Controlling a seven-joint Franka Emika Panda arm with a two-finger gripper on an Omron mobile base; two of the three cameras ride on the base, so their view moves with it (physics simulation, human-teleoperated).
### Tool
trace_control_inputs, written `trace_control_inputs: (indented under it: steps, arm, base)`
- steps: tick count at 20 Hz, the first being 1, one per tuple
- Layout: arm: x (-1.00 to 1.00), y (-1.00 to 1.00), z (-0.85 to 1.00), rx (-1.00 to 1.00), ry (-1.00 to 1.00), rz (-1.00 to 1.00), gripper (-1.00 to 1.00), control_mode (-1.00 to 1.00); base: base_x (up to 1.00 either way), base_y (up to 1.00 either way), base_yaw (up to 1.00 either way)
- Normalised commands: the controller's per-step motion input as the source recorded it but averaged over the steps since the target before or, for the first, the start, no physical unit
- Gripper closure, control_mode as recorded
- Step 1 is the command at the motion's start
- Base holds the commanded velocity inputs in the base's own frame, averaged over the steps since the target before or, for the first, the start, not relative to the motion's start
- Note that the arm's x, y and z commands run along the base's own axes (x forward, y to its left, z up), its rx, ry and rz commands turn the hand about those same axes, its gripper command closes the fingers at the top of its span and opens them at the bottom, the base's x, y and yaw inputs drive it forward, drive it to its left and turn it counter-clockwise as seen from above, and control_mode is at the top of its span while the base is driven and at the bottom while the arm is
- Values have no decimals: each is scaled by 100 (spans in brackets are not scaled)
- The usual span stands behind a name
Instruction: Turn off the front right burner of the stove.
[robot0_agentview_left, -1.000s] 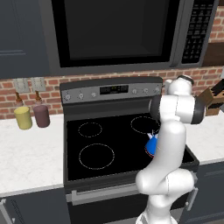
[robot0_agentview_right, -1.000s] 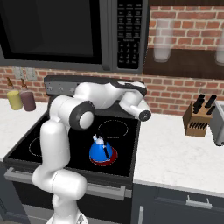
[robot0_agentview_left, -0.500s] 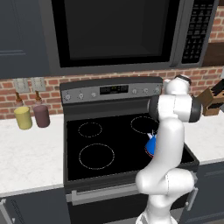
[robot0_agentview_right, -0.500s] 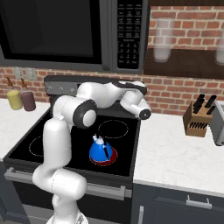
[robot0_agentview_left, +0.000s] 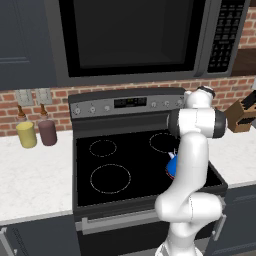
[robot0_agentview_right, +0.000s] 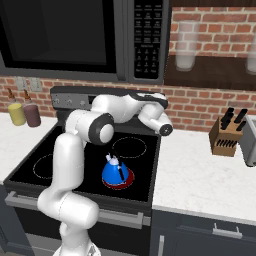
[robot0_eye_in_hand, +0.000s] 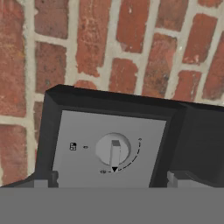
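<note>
the fingers (robot0_eye_in_hand: 111, 178) stood apart, holding nothing, just short of the knob (robot0_eye_in_hand: 113, 149) at the stove (robot0_agentview_right: 30, 172) panel's right end. a blue kettle (robot0_agentview_right: 117, 172) sat on the front right burner (robot0_agentview_right: 118, 182). a good turn probably needed the tips squarely astride the knob's ridge before closing.

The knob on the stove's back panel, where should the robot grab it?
Grab the knob by the raised bar across its round face, one finger on each flat side. Come straight at the panel from the front, since the knob sticks out toward the end effector.
</note>
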Motion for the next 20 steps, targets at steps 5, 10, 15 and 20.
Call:
trace_control_inputs:
  steps: [5,10,15,20]
  arm:
    - [25,0,-10,0,0,0,-100,-100]
    - [25,0,-3,0,0,0,-100,-100]
    - [17,0,-1,0,0,0,-100,-100]
    - [3,0,0,0,0,0,-100,-100]
  base:
    - [0,0,0]
    - [0,0,0]
    - [0,0,0]
    - [0,0,0]
